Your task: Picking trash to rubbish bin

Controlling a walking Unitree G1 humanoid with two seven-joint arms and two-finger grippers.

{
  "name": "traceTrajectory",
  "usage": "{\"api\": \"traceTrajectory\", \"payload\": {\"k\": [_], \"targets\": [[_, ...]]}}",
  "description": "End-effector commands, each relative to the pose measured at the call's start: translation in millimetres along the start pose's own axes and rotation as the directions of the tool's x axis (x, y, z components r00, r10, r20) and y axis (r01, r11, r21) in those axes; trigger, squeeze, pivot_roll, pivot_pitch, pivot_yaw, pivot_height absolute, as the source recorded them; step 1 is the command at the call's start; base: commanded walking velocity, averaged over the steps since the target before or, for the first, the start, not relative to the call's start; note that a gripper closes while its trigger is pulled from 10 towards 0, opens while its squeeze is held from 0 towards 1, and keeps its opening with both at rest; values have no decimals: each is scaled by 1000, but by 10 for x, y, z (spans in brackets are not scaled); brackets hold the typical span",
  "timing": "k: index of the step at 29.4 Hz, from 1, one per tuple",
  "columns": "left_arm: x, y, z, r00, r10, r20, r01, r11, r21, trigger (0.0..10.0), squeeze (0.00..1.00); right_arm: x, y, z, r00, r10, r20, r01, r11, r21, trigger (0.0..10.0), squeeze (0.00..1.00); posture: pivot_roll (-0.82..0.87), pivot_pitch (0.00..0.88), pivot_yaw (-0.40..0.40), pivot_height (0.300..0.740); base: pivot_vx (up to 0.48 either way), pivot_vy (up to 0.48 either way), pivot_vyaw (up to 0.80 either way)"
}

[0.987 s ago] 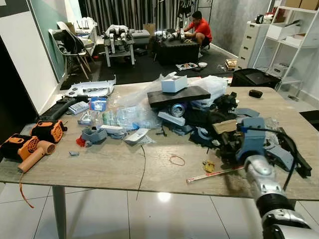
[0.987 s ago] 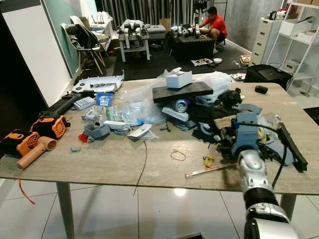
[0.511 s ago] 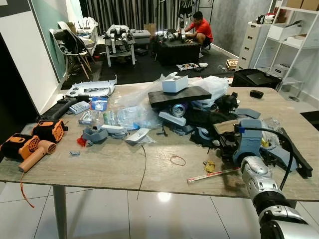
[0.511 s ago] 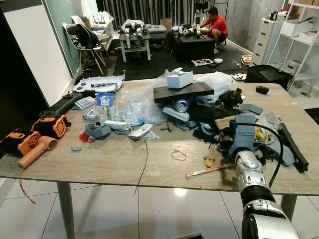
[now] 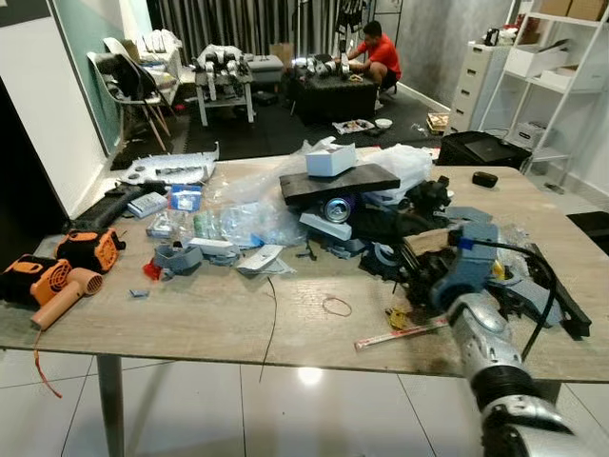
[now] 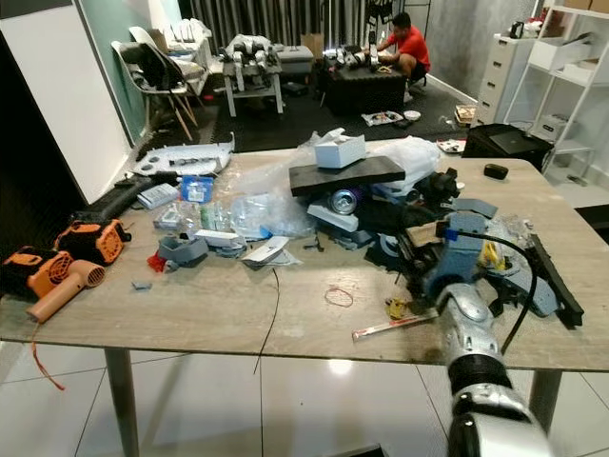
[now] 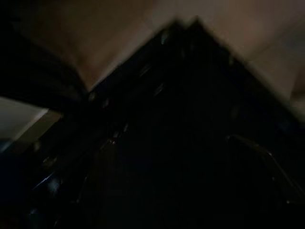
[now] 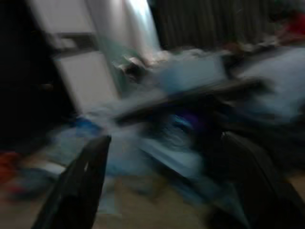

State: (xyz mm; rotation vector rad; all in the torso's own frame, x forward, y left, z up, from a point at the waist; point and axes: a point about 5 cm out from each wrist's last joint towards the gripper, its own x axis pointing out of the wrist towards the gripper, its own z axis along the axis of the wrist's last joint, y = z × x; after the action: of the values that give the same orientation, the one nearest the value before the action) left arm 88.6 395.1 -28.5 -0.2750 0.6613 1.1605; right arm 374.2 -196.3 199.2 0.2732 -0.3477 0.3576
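Trash is piled on the wooden table (image 5: 219, 314): clear plastic bags (image 5: 249, 217), a white bag (image 5: 404, 164), a drink can (image 5: 336, 209), a white box (image 5: 331, 159) on a black slab (image 5: 340, 182), a rubber band (image 5: 336, 306) and a yellow scrap (image 5: 397, 317). My right gripper (image 5: 416, 269) reaches over the table's right front, low at the near edge of the dark pile. In the blurred right wrist view its two black fingers (image 8: 81, 186) stand apart with nothing between them, pointing at the can and slab. The left wrist view is very dark.
Orange power tools (image 5: 57, 276) lie at the table's left front and a long black bar (image 5: 561, 295) at its right. A person in a red shirt (image 5: 378, 52) crouches at the back. Chairs (image 5: 128, 81), white shelves (image 5: 561, 86) and a black case (image 5: 487, 148) stand beyond.
My right arm has drifted a little left toward the dark pile. The head view has shifted slightly; the things on the table lie as before.
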Motion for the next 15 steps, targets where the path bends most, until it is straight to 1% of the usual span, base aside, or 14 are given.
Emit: {"api": "traceTrajectory", "payload": {"k": [1, 3, 4, 5, 6, 7, 8, 9, 10, 11, 12, 13, 14, 15], "targets": [[29, 90, 167, 998, 20, 59, -18, 999, -37, 10000, 0, -19, 53, 42, 997, 71, 39, -73, 996, 45, 10000, 0, -9, 109, 26, 740, 0, 0, 0], [53, 52, 424, 989, 8, 150, 11, 992, -123, 10000, 0, -17, 266, 57, 971, 231, 69, -238, 962, 136, 10000, 0, -7, 108, 26, 740, 0, 0, 0], [57, 2, 562, 979, -20, 200, 54, 985, -162, 10000, 0, -105, 472, 9, 911, 410, 47, -412, 893, 182, 10000, 0, -7, 108, 26, 740, 0, 0, 0], [57, 2, 562, 979, -20, 200, 54, 985, -162, 10000, 0, -105, 472, 9, 911, 410, 47, -412, 893, 182, 10000, 0, -7, 108, 26, 740, 0, 0, 0], [55, -57, 678, 969, -50, 244, 97, 978, -186, 10000, 0, -245, 677, -70, 813, 582, 8, -568, 791, 226, 10000, 0, -5, 106, 25, 740, 0, 0, 0], [45, -146, 809, 951, -94, 295, 158, 967, -202, 10000, 0, -451, 860, -213, 678, 732, -62, -691, 664, 285, 10000, 0, -3, 106, 22, 740, 0, 0, 0], [35, -203, 897, 936, -121, 330, 198, 957, -211, 10000, 0, -610, 973, -309, 573, 815, -92, -751, 566, 341, 10000, 0, -5, 107, 21, 740, 0, 0, 0], [35, -203, 897, 936, -121, 330, 198, 957, -211, 10000, 0, -610, 973, -309, 573, 815, -92, -751, 566, 341, 10000, 0, -5, 107, 21, 740, 0, 0, 0], [15, -272, 1008, 912, -160, 379, 259, 939, -228, 10000, 0, -706, 1019, -400, 526, 842, -120, -758, 528, 382, 10000, 0, -5, 107, 21, 740, 0, 0, 0], [-14, -344, 1135, 877, -200, 436, 326, 915, -238, 10000, 0, -782, 1054, -465, 492, 859, -140, -759, 502, 414, 10000, 0, -10, 108, 21, 740, 0, 0, 0], [-14, -344, 1135, 877, -200, 436, 326, 915, -238, 10000, 0, -782, 1054, -465, 492, 859, -140, -759, 502, 414, 10000, 0, -10, 108, 21, 740, 0, 0, 0], [-53, -422, 1268, 830, -251, 499, 413, 877, -247, 10000, 0, -809, 1064, -491, 494, 857, -145, -752, 505, 423, 10000, 0, -14, 109, 20, 740, 0, 0, 0], [-102, -499, 1401, 772, -303, 559, 502, 831, -242, 10000, 0, -795, 1051, -513, 525, 837, -152, -737, 537, 411, 10000, 0, -14, 109, 20, 740, 0, 0, 0], [-163, -579, 1538, 693, -366, 621, 609, 758, -234, 10000, 0, -759, 1007, -519, 575, 801, -166, -713, 590, 380, 10000, 0, -17, 110, 23, 740, 0, 0, 0]]}}
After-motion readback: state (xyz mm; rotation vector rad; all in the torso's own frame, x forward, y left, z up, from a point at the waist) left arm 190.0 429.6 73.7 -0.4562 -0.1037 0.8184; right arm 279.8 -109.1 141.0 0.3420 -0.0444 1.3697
